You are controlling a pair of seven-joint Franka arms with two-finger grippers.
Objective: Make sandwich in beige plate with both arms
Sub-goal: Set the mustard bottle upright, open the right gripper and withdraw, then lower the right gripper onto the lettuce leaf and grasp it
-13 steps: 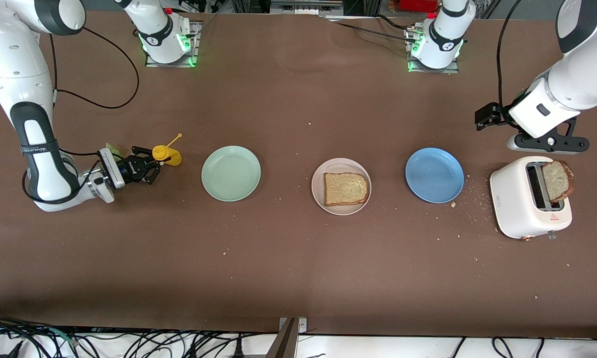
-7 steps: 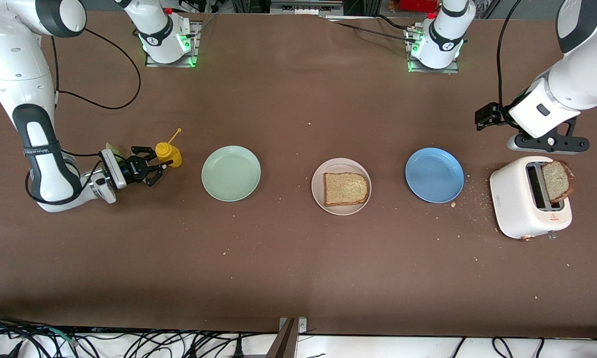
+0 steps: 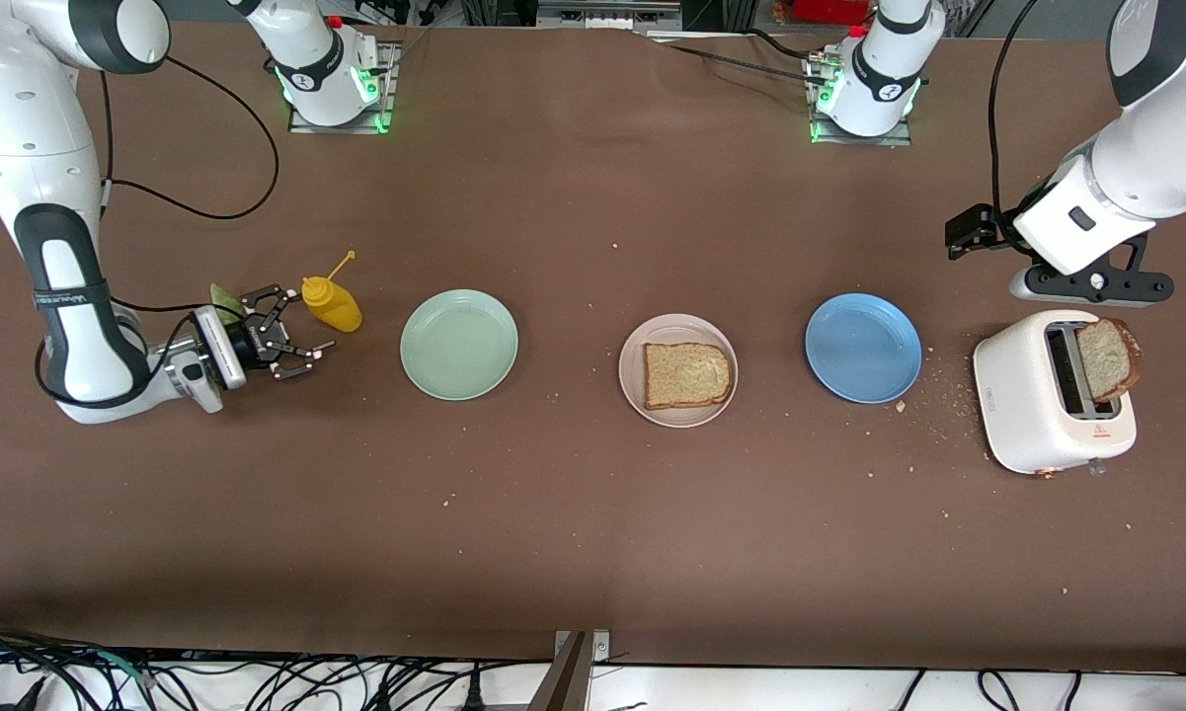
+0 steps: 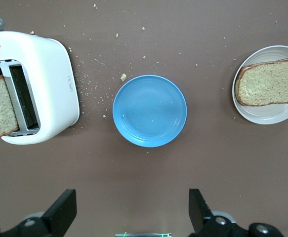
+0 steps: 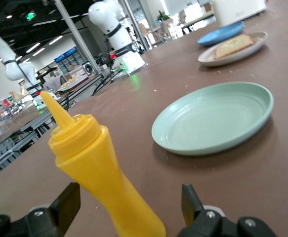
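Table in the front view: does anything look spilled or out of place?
Yes. Pale crumbs lie scattered on the brown table, thickest between the round blue plate and the white toaster. A brown toast slice leans tilted out of the toaster's slot.

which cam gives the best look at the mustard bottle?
Right wrist view: the yellow mustard bottle fills the foreground, standing between the open right pincer fingers. Front view shows it small, beside the mint plate. Left wrist view misses it.

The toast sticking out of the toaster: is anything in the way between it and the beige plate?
Yes. The blue plate lies on the table between the toaster, which holds the toast, and the beige plate. It is flat, so a lifted slice would likely pass over it.
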